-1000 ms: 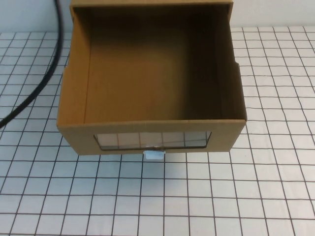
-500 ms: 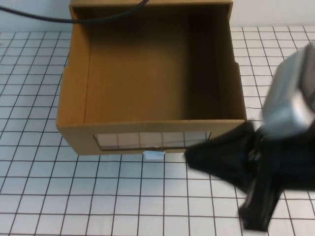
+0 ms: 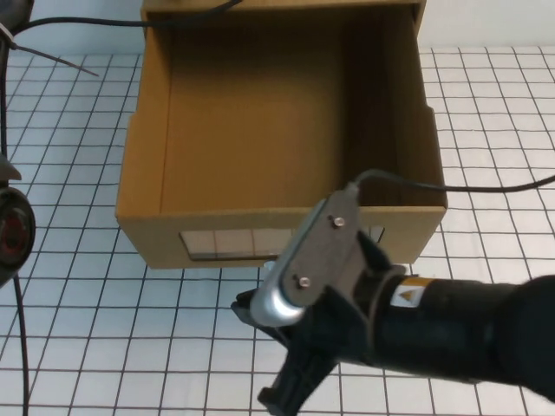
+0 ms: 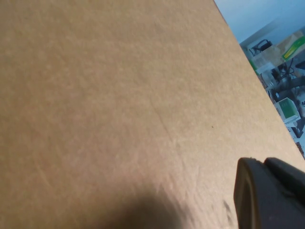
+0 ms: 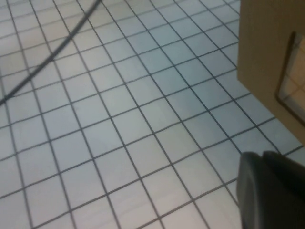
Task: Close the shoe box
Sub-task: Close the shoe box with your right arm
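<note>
The shoe box point(image 3: 147, 173) is a brown cardboard drawer, pulled open and empty, at the middle of the high view. Its clear window point(image 3: 230, 243) faces me. The white pull tab is hidden behind my right arm. My right gripper point(image 3: 282, 397) hangs in front of the box's front panel, over the grid mat, pointing left along it, fingers together and empty. The right wrist view shows the box's front corner point(image 5: 267, 52) beside that gripper point(image 5: 267, 164). My left gripper point(image 4: 262, 167) is shut, close against a bare cardboard face point(image 4: 119, 95).
A white mat with a black grid point(image 3: 104, 347) covers the table. A black cable point(image 3: 78, 24) runs along the far left to the box's back edge. Part of my left arm point(image 3: 13, 230) shows at the left edge.
My right arm has swung further left across the box's front and now covers the pull tab. My left arm has come into view at the left edge. The box sits slightly further right.
</note>
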You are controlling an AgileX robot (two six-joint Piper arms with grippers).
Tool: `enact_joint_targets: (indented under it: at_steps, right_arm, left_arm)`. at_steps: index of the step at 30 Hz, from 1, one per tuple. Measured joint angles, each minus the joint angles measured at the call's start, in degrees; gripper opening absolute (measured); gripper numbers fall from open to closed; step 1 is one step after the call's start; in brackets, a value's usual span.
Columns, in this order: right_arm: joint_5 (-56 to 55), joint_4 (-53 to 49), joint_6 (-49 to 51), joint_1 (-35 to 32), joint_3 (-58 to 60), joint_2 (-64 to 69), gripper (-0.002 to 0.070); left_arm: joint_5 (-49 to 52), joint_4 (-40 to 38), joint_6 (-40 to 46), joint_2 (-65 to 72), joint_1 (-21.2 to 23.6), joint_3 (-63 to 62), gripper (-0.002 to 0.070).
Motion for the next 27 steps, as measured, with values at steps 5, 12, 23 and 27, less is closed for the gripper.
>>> enact_joint_targets:
  at_steps: [5,12,23,27]
  right_arm:
    - [-4.7,0.0,-2.2,0.0,-2.7,6.4,-0.0014]
    - [-12.8,0.0,-13.7,0.2,-8.6,14.4,-0.0013]
    - [-13.3,-5.9,-16.6,-8.9,-26.7,29.4,-0.0014]
    - [-7.0,-7.7,-16.6,-13.4,-34.3,33.7,-0.0013]
  left_arm:
    - [0.2,-0.2,-0.5,0.2,0.1,-0.5,-0.0005]
    - [0.2,-0.2,-0.5,0.2,0.1,-0.5,-0.0005]
    - [0.2,-2.2,-0.5,0.2,0.2,-0.5,-0.0005]
    - [0.2,-2.4,-0.5,0.3,0.3,-0.5,-0.0005]
